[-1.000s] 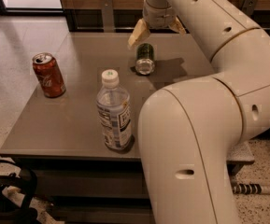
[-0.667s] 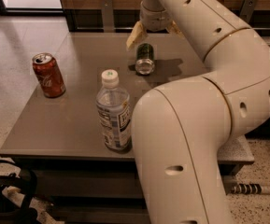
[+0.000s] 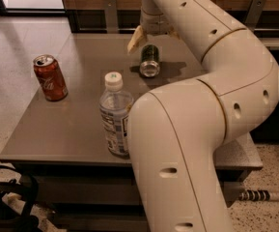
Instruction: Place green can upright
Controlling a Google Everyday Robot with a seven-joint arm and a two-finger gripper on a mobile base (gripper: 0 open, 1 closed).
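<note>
Since a second ago, the robot's big cream arm (image 3: 211, 105) has swung further left and now fills less of the near right of the scene. The pincer (image 3: 151, 40) has edged slightly left and lower. The green can (image 3: 149, 60) has not shifted.

The green can lies on its side at the far middle of the grey counter (image 3: 71, 124). One silver end faces the near edge and its dark body points away.

The pincer hangs just over the can's far end with its tips apart. One pale finger (image 3: 135, 40) slants down just beside the can's far left, with a gap showing between them. The other finger shows only as a tan sliver to the right of the wrist. Whether any part of the pincer touches the can cannot be told.

A red can (image 3: 50, 78) stands upright near the counter's left side, well apart from the green can. A clear water bottle (image 3: 116, 117) with a white cap stands upright towards the near edge, just left of the arm's thick lower segment.
</note>
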